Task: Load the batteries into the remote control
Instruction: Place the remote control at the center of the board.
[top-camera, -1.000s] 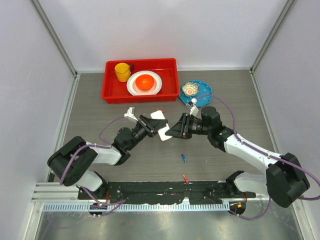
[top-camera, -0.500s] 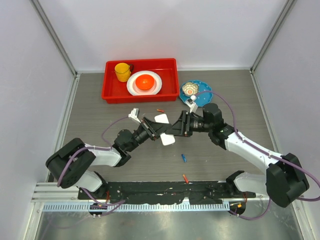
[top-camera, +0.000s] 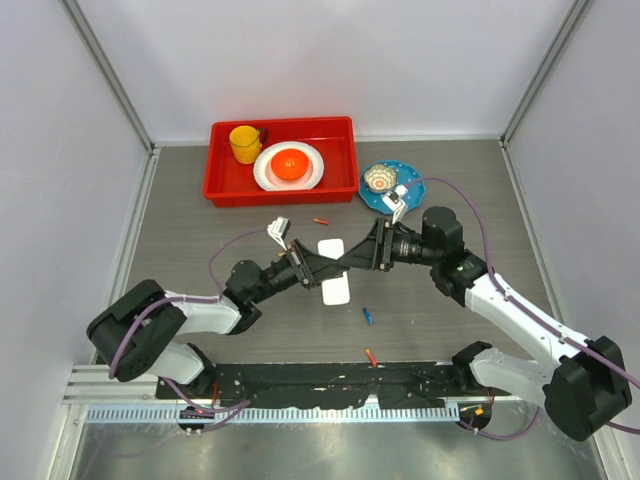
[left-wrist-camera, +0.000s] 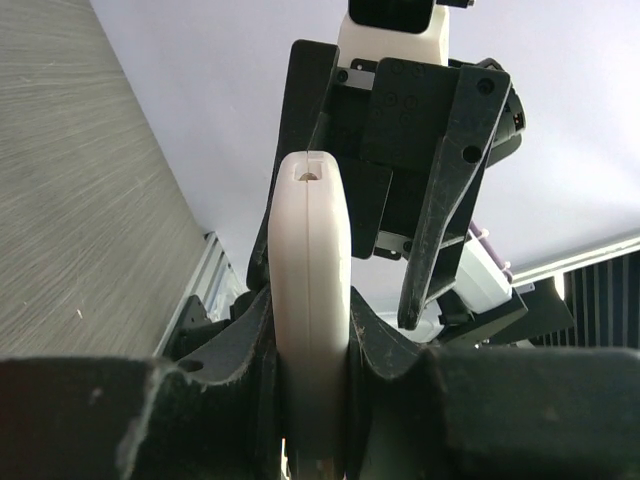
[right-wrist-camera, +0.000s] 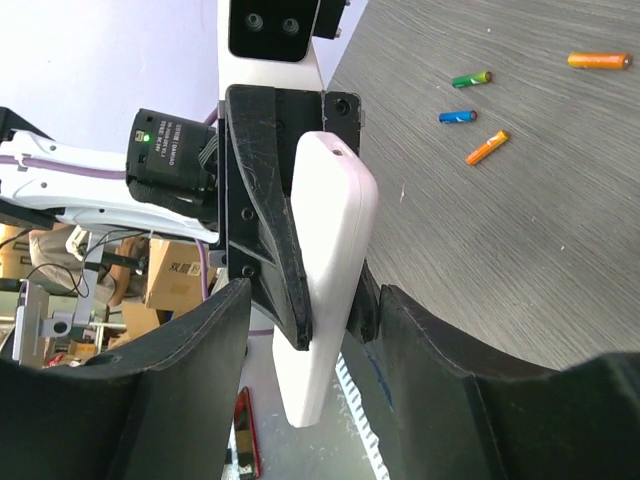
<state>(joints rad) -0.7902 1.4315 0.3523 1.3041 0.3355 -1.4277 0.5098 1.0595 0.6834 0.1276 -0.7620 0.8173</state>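
remote control (top-camera: 336, 291): white, held up off the desk (top-camera: 200, 240) mid-scene. We see it edge-on in the left wrist view, with both ends sticking out past the fingers.
left end effector (top-camera: 318, 268): clenched on the remote control around its middle, one finger on each flat face.
right end effector (top-camera: 355, 258): released. It faces the left one, jaws standing apart on either side of the remote control, and we see a gap at one finger.
batteries: loose on the desk.
- blue battery (top-camera: 368, 316): near the remote control, on the arm-base side.
- orange battery (top-camera: 372, 356): nearer still, by the black base rail.
- red battery (top-camera: 320, 220): beyond the remote control, toward the tray.
- green battery (right-wrist-camera: 470, 78): only in the right wrist view, lying flat.
red tray (top-camera: 215, 185): far side, holds a yellow cup (top-camera: 245, 143) and a white plate (top-camera: 272, 176).
blue plate (top-camera: 410, 190): just right of the red tray, with a small bowl (top-camera: 380, 179) on it.
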